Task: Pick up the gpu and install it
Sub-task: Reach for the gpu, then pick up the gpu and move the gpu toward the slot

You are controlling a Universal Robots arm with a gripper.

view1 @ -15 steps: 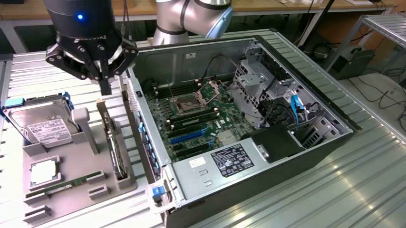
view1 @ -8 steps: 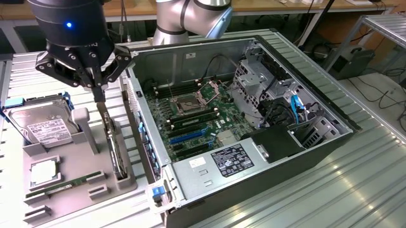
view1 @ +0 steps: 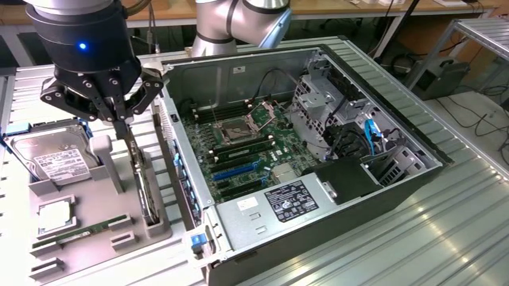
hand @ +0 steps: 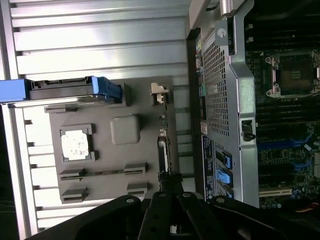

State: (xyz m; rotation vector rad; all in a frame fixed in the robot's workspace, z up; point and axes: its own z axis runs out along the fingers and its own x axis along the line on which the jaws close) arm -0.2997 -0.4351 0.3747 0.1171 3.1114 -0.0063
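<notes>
gpu stands on edge in a slot of the grey holder tray, along the tray side nearest the open computer case, still seated. In the wrist view the gpu shows edge-on as a thin dark strip. On the same tray: hard drive with white label upright at the far end, a square processor chip in its pocket, and a memory stick standing on its long edge. Tray and case rest on a ribbed metal desk. The case lies on its side with the motherboard exposed. Behind it are wooden benches and loose cables, and the floor shows at the exterior view's right. Fingers point down, clenched together on the gpu's top edge at its far end. In the wrist view the fingers meet over the card's edge. The rest of the card runs below and forward of the grip.
</notes>
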